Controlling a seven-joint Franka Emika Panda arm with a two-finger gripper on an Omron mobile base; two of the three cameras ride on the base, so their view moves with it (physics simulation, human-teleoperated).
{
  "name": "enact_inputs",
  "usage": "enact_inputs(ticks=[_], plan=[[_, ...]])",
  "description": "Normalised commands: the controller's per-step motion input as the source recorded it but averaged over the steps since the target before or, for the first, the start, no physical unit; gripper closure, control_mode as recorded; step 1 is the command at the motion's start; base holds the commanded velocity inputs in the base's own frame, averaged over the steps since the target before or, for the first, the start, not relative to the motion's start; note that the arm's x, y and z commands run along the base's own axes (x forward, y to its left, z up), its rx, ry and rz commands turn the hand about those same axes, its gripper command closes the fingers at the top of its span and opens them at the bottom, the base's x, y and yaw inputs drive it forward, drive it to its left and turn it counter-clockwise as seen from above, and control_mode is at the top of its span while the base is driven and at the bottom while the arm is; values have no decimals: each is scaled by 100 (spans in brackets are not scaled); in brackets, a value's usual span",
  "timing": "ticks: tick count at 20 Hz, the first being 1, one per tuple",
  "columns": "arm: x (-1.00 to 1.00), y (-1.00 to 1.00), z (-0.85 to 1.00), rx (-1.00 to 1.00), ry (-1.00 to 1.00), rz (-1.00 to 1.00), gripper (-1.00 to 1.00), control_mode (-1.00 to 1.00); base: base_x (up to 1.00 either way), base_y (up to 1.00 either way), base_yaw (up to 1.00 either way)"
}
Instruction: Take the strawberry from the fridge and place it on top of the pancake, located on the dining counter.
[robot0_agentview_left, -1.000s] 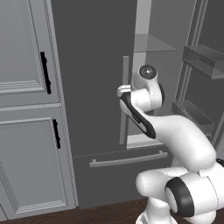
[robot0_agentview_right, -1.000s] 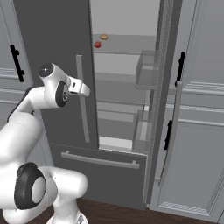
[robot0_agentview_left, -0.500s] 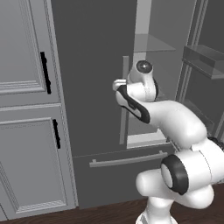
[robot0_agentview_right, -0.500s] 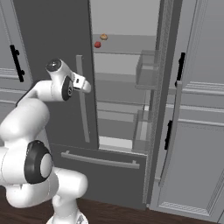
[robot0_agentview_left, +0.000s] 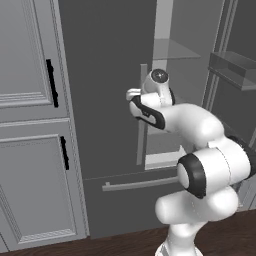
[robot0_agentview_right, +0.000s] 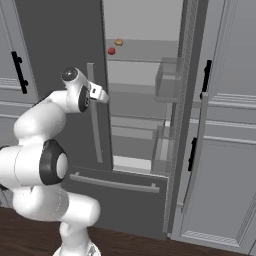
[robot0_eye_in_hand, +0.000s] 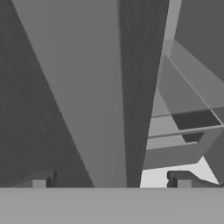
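Fridge (robot0_agentview_right: 65, 45) right door open | strawberry (robot0_agentview_right: 111, 51) on upper shelf, untouched | pincer (robot0_eye_in_hand: 111, 179) spread wide, empty, by left door handle (robot0_agentview_left: 142, 114) | fetching and placing remain

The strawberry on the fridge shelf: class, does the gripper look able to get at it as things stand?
Probably yes: the right door stands open, the strawberry sits exposed on its shelf, and the open gripper faces the left door's handle, so it must swing over.

Kitchen: dbl-door fridge (robot0_agentview_right: 60, 45) open, glass shelves, panelled cabinets (robot0_agentview_left: 27, 125) w/ black handles, wood floor (robot0_agentview_right: 20, 230)
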Motion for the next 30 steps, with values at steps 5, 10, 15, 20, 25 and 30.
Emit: enact_inputs(ticks=[5,10,15,20,25,30], plan=[[59,0,-11,0,0,0,-100,-100,0,0,0],[53,1,-9,0,0,0,-100,-100,0,0,0],[67,6,-14,0,0,0,-100,-100,0,0,0],[87,17,-16,0,1,0,100,-100,0,0,0],[69,12,-5,4,0,0,100,-100,0,0,0],[-33,46,0,0,0,5,100,-100,0,0,0]])
